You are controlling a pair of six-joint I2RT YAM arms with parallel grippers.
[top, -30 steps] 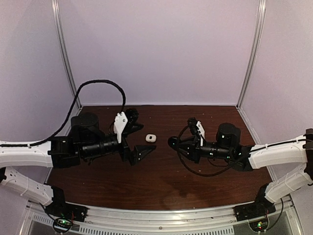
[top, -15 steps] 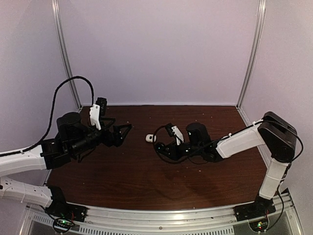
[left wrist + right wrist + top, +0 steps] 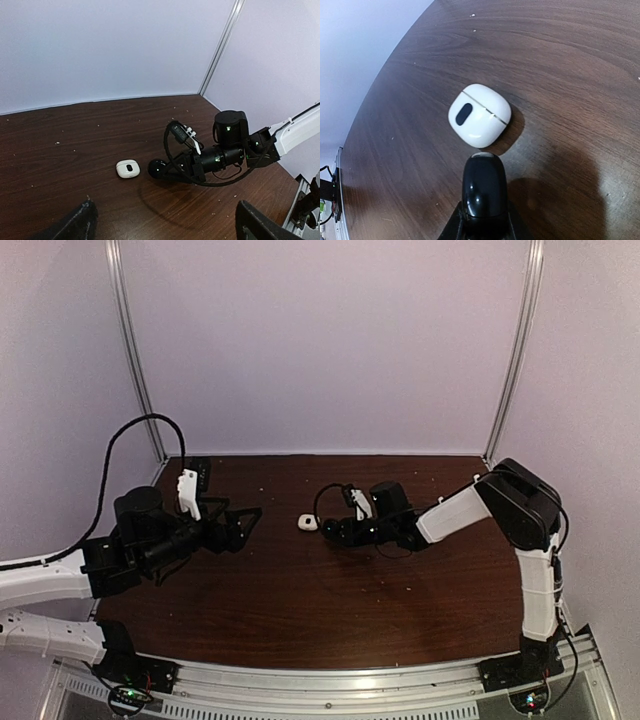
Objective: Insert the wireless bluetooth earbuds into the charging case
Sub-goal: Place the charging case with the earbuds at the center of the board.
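A closed white charging case [image 3: 308,523] with a dark oval mark lies flat on the brown table; it also shows in the left wrist view [image 3: 128,168] and the right wrist view [image 3: 479,115]. My right gripper [image 3: 340,531] is shut on a glossy black pebble-shaped case [image 3: 484,187], which it holds low, its tip just short of the white case. The black case also shows in the left wrist view [image 3: 158,169]. My left gripper [image 3: 243,523] is open and empty, well to the left of the white case. No loose earbuds are in view.
Pale crumbs dot the table [image 3: 330,600]. White walls and metal corner posts [image 3: 512,350] close in the back and sides. The right arm [image 3: 470,505] stretches across from the right, its cable looped above the wrist.
My right arm has reached further left and back, bringing the black case close to the white case. My left arm has drawn back to the left and lowered.
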